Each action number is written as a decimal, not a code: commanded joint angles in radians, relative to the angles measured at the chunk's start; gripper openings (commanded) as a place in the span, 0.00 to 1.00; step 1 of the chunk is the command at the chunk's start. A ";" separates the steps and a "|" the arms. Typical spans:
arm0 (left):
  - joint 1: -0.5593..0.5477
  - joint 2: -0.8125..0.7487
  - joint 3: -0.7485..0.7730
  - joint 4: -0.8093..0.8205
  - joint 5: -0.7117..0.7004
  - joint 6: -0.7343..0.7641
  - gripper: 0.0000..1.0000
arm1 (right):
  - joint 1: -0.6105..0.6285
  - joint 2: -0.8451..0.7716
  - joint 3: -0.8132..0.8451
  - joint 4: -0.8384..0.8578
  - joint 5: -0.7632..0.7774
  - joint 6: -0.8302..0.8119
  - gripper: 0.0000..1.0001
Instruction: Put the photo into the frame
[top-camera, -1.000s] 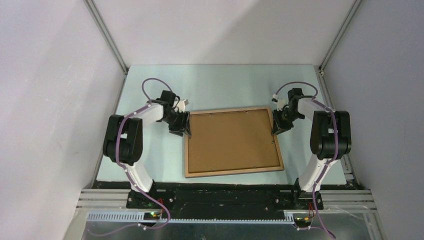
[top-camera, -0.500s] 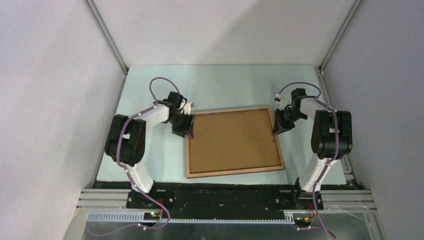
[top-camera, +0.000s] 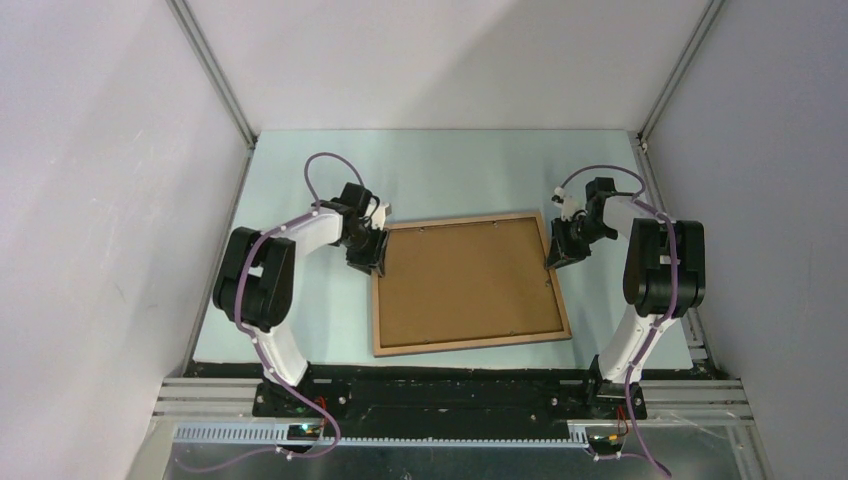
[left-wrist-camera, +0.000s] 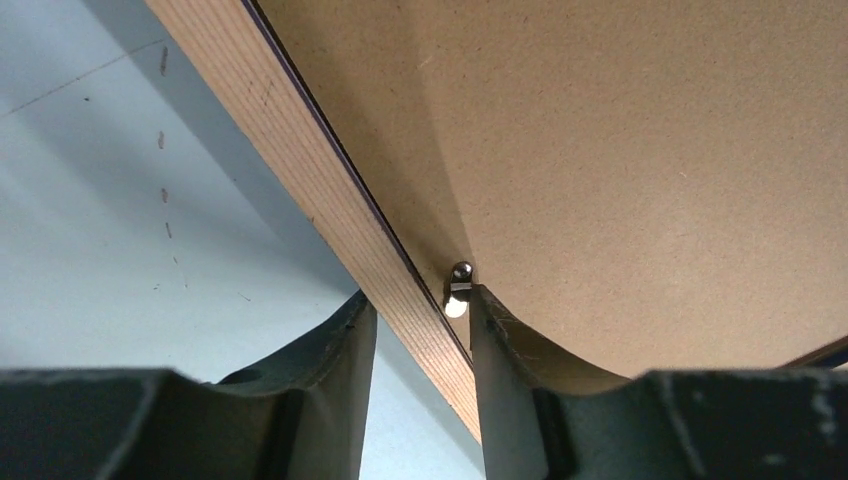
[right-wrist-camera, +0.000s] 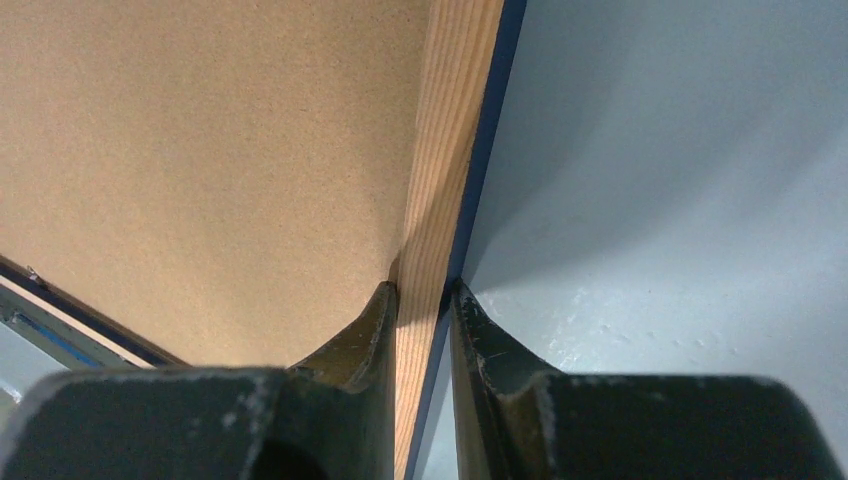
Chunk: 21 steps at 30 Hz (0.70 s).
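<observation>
Brown board fills the frame, which lies back side up on the table between the two grippers. The photo shows in no view, and whether it sits under the board cannot be told. There is one frame, one board and two arms.

The left gripper straddles the left rail close to the far corner. Its fingers are still open wider than the rail, one outside on the table side, the other inside against a small metal tab. The right gripper pinches the opposite rail, its fingers tight on both faces, with a dark blue edge showing beside the outer one. Each wrist view cuts off all but a short stretch of rail.

Bare table lies outside each gripper and beyond both. The walls stand close on either side.
</observation>
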 joint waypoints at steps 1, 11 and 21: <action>-0.008 0.020 0.015 0.032 -0.023 0.014 0.40 | -0.005 0.005 0.020 -0.027 -0.085 0.002 0.09; -0.008 0.017 0.014 0.032 -0.011 0.019 0.31 | -0.005 0.009 0.021 -0.029 -0.091 0.002 0.09; -0.007 0.008 0.011 0.032 0.004 0.024 0.29 | -0.005 0.010 0.020 -0.031 -0.094 0.002 0.09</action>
